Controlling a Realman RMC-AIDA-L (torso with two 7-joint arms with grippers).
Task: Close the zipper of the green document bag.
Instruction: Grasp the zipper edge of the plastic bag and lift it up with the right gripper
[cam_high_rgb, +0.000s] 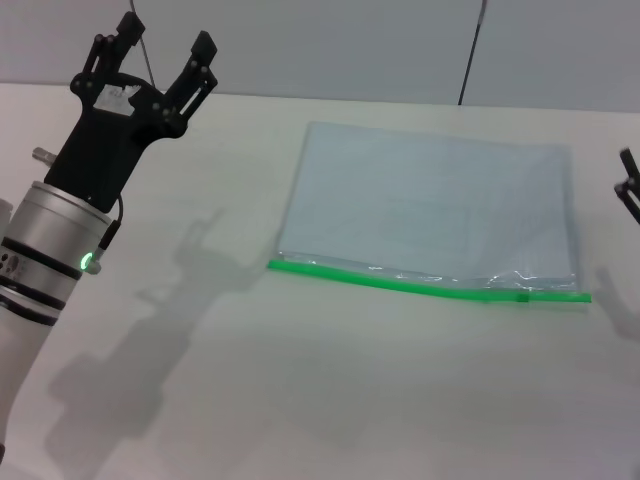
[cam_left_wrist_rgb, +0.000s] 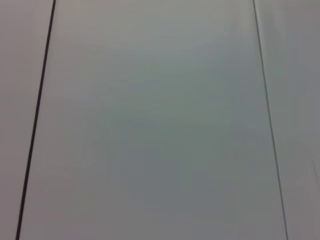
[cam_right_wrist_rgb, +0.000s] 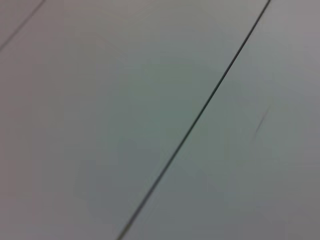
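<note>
Nothing is done yet: the green document bag (cam_high_rgb: 430, 205) lies untouched on the counter (cam_high_rgb: 300, 400), its zipper (cam_high_rgb: 425, 285) slider (cam_high_rgb: 522, 295) at 4 o'clock, while the left claw (cam_high_rgb: 165, 55) hangs spread and empty at 10 o'clock and the right claw (cam_high_rgb: 630, 190), barely visible at 3 o'clock, is open and empty too.

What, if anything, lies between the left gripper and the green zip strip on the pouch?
Nothing visible does. The left gripper is raised with its fingers spread, off to the left of the green document bag. Only bare table separates it from the zipper along the bag's near edge. The right gripper barely shows at the frame's right edge.
</note>
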